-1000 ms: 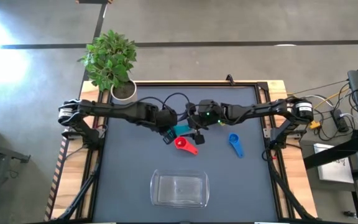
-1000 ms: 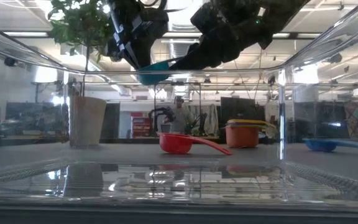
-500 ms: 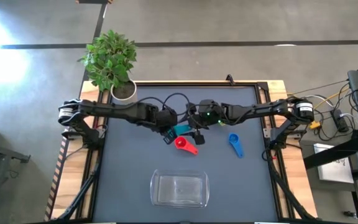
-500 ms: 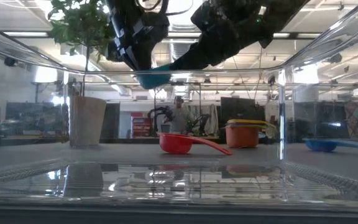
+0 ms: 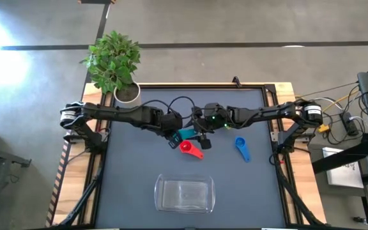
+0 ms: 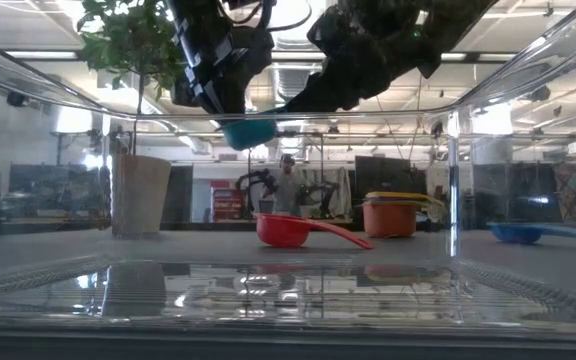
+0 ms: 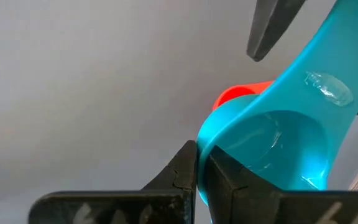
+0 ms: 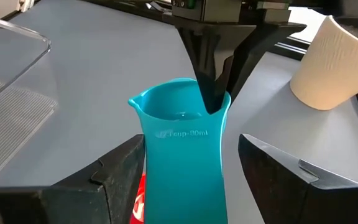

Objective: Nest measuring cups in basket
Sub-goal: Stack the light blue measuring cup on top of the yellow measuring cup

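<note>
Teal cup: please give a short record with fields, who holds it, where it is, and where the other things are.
holder: left gripper, shut on the rim of the teal cup
right gripper: fingers either side of the cup's handle, a gap showing
height: in the air, above the red cup
blue cup: on the table
basket: empty
</note>
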### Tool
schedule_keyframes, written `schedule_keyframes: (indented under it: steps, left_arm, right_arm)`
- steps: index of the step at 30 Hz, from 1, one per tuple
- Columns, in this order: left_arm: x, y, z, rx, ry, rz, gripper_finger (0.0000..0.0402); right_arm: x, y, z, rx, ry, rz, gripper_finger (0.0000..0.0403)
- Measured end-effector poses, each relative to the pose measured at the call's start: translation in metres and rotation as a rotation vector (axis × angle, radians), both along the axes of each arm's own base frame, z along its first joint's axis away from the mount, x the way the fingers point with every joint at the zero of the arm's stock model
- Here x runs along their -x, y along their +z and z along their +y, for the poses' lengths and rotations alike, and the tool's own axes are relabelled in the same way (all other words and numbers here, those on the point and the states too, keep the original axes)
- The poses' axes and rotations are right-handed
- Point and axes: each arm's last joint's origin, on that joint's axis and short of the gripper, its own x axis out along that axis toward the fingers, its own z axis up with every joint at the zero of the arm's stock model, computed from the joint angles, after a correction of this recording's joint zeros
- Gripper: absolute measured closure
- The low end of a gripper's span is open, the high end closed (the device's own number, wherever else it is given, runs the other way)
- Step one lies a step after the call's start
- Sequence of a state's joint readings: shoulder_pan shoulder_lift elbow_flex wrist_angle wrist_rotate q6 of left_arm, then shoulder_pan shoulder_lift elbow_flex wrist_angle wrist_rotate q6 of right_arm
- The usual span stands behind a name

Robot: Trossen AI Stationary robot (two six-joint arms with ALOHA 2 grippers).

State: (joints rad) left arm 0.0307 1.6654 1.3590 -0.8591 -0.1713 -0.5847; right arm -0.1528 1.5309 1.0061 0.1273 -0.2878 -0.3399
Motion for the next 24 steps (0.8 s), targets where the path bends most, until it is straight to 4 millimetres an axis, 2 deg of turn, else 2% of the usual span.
schedule_keyframes:
  steps: [10, 21, 24]
  left_arm:
    - [-0.0002, 0.0003, -0.0005, 0.013, -0.006, -0.002, 0.0401]
    - [-0.0004, 0.0004, -0.0005, 0.023, -0.002, -0.005, 0.0401]
    - [-0.0004, 0.0004, -0.0005, 0.024, -0.003, -0.005, 0.0401]
  right_arm:
    - [-0.0005, -0.0017, -0.0001, 0.005, 0.003, 0.006, 0.0181]
    - [0.0011, -0.0039, -0.0006, 0.055, -0.002, 0.031, 0.0275]
    - [0.0014, -0.0045, -0.0006, 0.059, -0.003, 0.038, 0.0284]
